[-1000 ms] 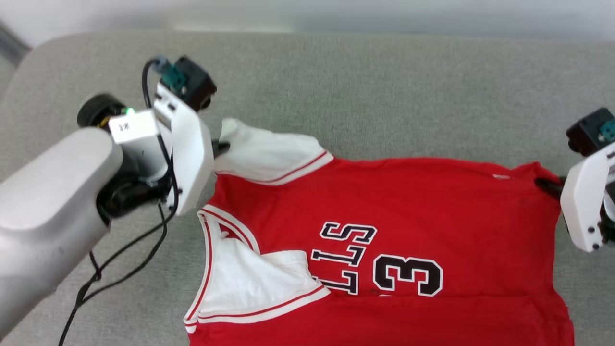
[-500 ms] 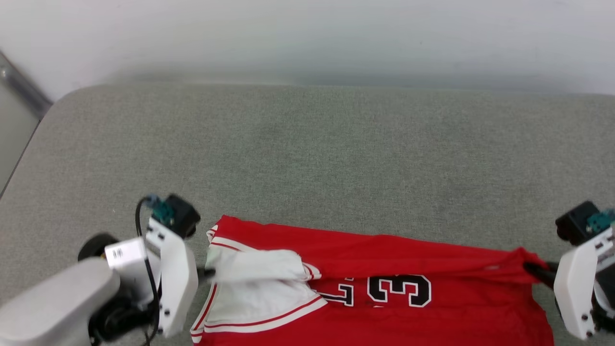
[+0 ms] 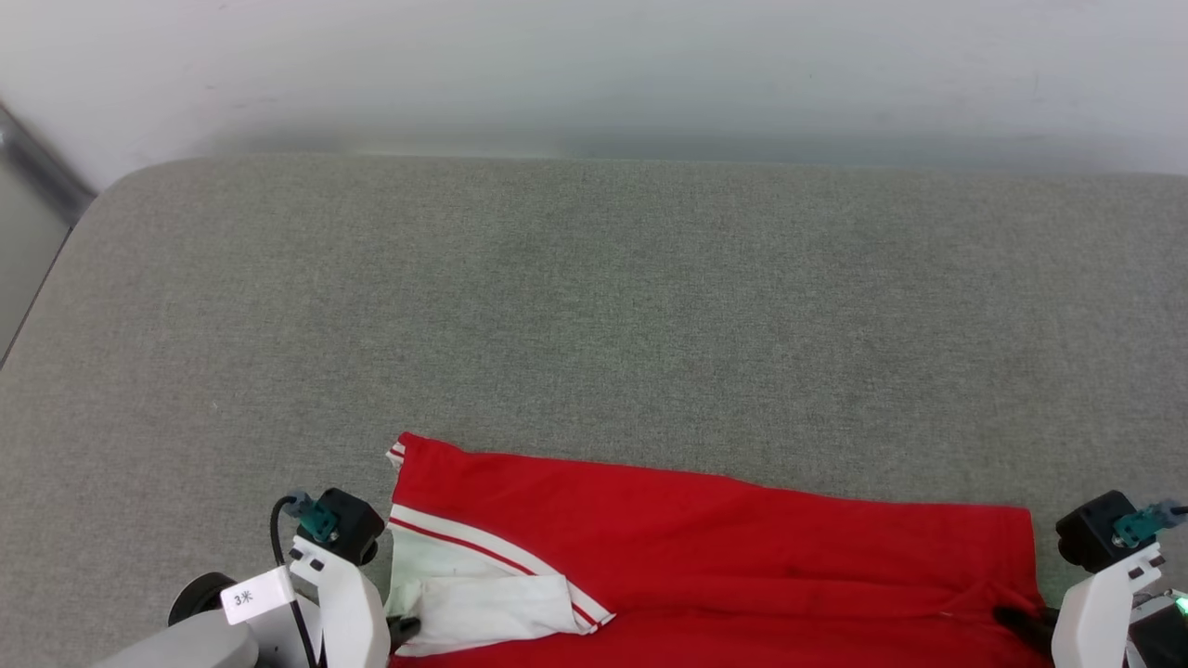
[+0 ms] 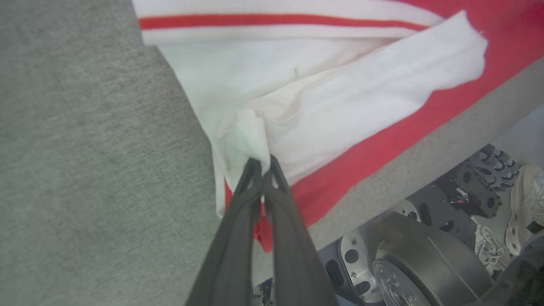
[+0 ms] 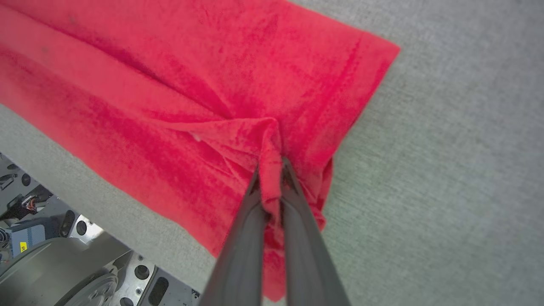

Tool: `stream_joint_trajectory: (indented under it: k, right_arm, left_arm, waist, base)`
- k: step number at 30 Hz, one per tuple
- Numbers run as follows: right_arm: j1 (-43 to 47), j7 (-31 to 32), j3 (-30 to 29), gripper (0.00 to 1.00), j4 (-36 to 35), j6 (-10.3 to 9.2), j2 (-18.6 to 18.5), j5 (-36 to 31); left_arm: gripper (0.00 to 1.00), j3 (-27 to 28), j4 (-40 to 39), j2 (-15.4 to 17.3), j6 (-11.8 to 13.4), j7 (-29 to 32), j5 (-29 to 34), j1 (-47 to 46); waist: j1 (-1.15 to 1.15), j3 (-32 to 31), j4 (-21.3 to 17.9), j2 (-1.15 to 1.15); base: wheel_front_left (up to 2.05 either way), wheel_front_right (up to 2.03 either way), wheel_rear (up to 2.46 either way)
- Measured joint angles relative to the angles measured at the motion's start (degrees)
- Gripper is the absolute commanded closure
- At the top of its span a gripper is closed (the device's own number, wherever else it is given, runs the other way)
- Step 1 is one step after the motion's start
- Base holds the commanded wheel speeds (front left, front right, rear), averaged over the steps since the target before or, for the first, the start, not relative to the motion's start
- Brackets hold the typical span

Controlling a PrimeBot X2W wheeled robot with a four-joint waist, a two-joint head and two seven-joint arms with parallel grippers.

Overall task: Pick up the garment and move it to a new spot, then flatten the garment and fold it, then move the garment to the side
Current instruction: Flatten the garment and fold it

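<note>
The garment (image 3: 705, 538), a red jersey with white sleeves and red-striped trim, lies folded over itself along the near edge of the grey cushion. Its lettering is hidden. My left gripper (image 3: 406, 631) is shut on the white sleeve fabric at the lower left; the left wrist view has its fingers pinching a bunch of white cloth (image 4: 244, 140), the left gripper (image 4: 261, 161) closed on it. My right gripper (image 3: 1007, 615) is shut on a red corner at the lower right. In the right wrist view the right gripper (image 5: 270, 168) clamps a ridge of the red garment (image 5: 170, 93).
The grey fabric cushion (image 3: 594, 306) stretches wide and bare beyond the garment up to a pale wall. Its front edge runs just behind my grippers, with my wheeled base (image 4: 416, 263) and a person's shoe (image 4: 527, 199) below it.
The camera has tilted up. Both grippers have pulled the held far edge toward the near edge, folding the jersey over itself; the lettering and number are now covered.
</note>
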Motion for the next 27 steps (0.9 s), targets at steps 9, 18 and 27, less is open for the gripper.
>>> stream_joint_trajectory:
  k: [9, 18, 27]
  right_arm:
    - [1.35, -3.72, -6.5, 0.0, -4.33, 0.0, -0.7, -0.19]
    - [6.41, -5.25, -20.64, 0.0, -6.93, -0.01, 0.52, 1.57]
    - [9.24, -3.79, -26.14, 0.0, -1.63, -0.01, 6.47, 6.05]
  left_arm:
    - [0.0, 3.49, -0.74, -0.68, 4.01, -12.51, 4.45, 0.9]
    - [0.0, 9.83, -2.65, -1.19, 15.58, -31.61, 10.42, 4.29]
    - [0.0, 19.36, -5.02, -7.11, 22.69, -34.99, 19.14, 8.75]
  waist:
    - [0.01, -2.45, 0.05, 0.0]
    - [0.01, -3.58, 0.4, 0.0]
    - [0.01, -2.19, 1.19, 0.0]
  base:
    - [0.0, 0.0, 0.0]
    - [0.0, 0.0, 0.0]
    - [0.0, 0.0, 0.0]
